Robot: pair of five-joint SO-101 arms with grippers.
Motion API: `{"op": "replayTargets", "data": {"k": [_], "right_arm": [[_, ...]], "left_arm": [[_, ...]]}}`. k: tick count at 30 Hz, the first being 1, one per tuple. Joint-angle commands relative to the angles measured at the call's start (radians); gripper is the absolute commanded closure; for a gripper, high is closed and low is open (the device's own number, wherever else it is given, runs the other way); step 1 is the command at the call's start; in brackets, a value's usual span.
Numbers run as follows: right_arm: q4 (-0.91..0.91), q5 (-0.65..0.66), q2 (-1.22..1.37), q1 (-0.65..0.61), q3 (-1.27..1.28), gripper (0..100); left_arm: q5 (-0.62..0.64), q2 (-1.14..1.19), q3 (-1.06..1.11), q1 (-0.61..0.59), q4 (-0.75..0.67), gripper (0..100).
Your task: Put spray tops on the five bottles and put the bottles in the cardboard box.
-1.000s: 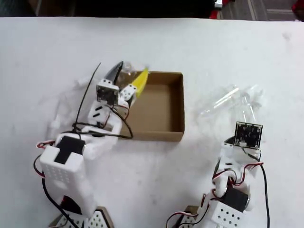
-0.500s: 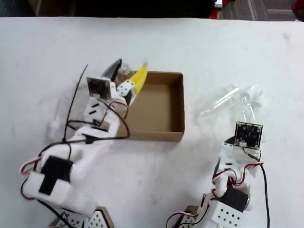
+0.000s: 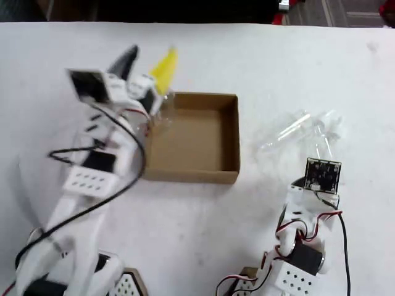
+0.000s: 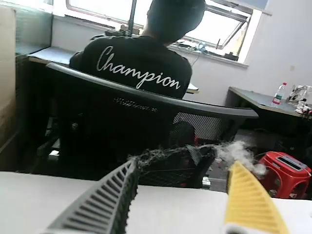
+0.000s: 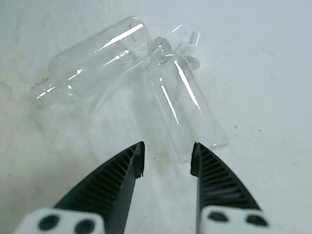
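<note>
Two clear bottles [image 5: 97,61] lying flat, right gripper [image 5: 167,161] parted, left gripper [image 4: 184,168] parted, empty.

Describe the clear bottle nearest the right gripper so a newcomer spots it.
Right of the cardboard box, clear bottles lie on the table. Pick the bottle ending by the right gripper; unlike its neighbour, its neck lies beside a white spray top.

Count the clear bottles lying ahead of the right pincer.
2. The far bottle lies on its side. The near bottle lies beside it, base toward the right pincer. More may be hidden elsewhere.
</note>
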Motion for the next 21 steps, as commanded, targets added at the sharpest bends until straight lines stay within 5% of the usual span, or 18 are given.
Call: {"op": "replayTargets", "data": {"k": [1, 8, 21], "right_arm": [[0.005, 0.003, -0.001, -0.01, 0.008, 85.7], [0.005, 0.003, -0.001, -0.01, 0.008, 85.7], [0.025, 0.003, -0.002, -0.01, 0.008, 85.7]], "left_arm": [[0.04, -0.185, -0.316, -0.12, 0.649, 73], [-0.209, -0.088, -0.632, -0.263, 1.165, 73], [-0.79, 0.367, -0.888, -0.329, 1.653, 78]]}}
